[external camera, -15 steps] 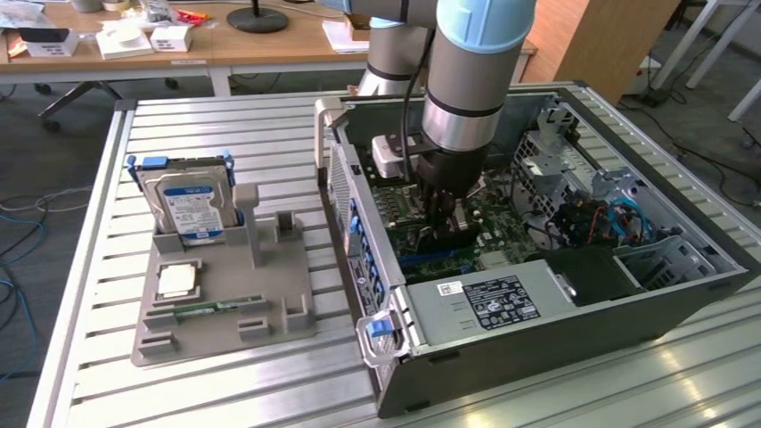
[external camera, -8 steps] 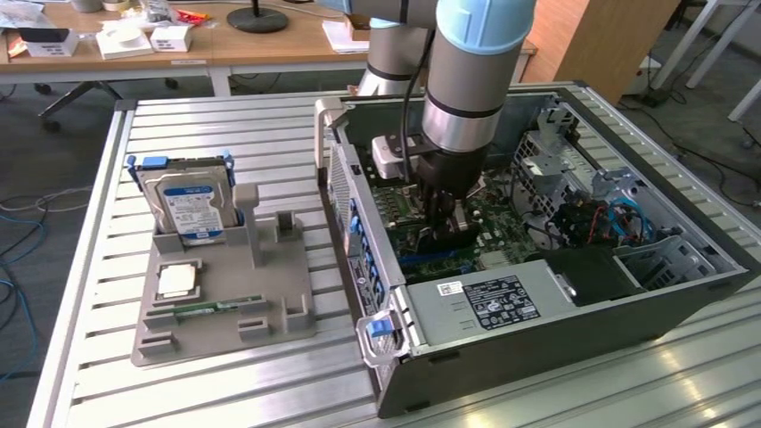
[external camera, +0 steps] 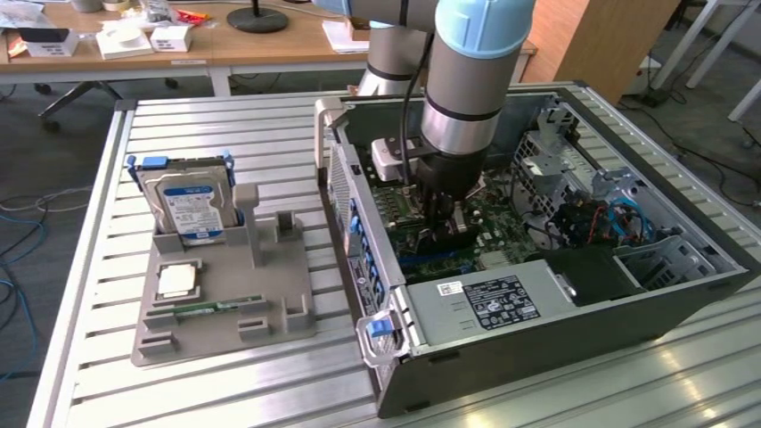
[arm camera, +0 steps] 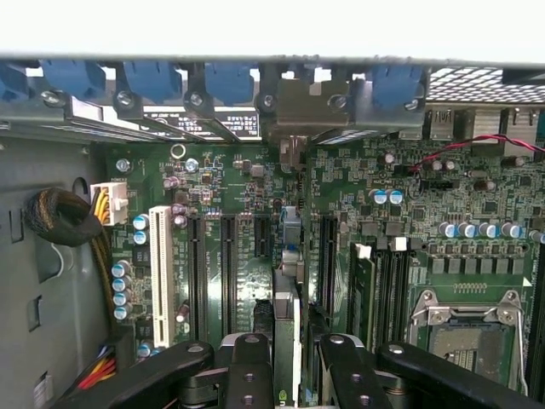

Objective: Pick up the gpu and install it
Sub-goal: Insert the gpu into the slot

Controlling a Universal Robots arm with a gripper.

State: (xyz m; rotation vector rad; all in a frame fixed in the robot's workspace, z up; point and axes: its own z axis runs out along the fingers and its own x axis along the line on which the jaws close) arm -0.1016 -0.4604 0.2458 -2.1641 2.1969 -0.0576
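Gripping the gpu (arm camera: pixel 287 328) edge-on, the hand (arm camera: pixel 288 362) stands lowered inside the open computer case (external camera: pixel 666 299), its two fingers (arm camera: pixel 247 371) closed part-way on the thin card so that the card hangs vertical between them. This narrow pinch on the upper edge keeps the board's lower edge free to meet a slot. In the wrist view the card runs away from the hand in line with the black expansion slots (arm camera: pixel 228 260) of the motherboard (arm camera: pixel 375 183), sitting between those slots and the next slot toward the memory side; whether its contacts have entered a slot cannot be told, since the card itself hides that edge.

At 12 o'clock from the hand in the wrist view, the far end of the card points at the rear wall of the case, where blue retaining clips (arm camera: pixel 153 78) line the bracket openings; this orientation places the metal end toward the openings that receive it. At 3 o'clock lies the empty processor socket (arm camera: pixel 464 328) with its metal frame, and at 9 o'clock the white slot (arm camera: pixel 159 273) and a bundle of power cables (arm camera: pixel 60 217).

In the exterior view the arm (external camera: pixel 470 80) descends straight into the case, which lies on its side on the slatted metal table (external camera: pixel 226 125) so the motherboard faces up. At 9 o'clock from the case stands a grey parts holder (external camera: pixel 226 308), well apart, carrying an upright hard drive (external camera: pixel 191 205), a processor chip (external camera: pixel 176 281) and a narrow memory stick (external camera: pixel 220 308); one upright cradle on it is vacant.
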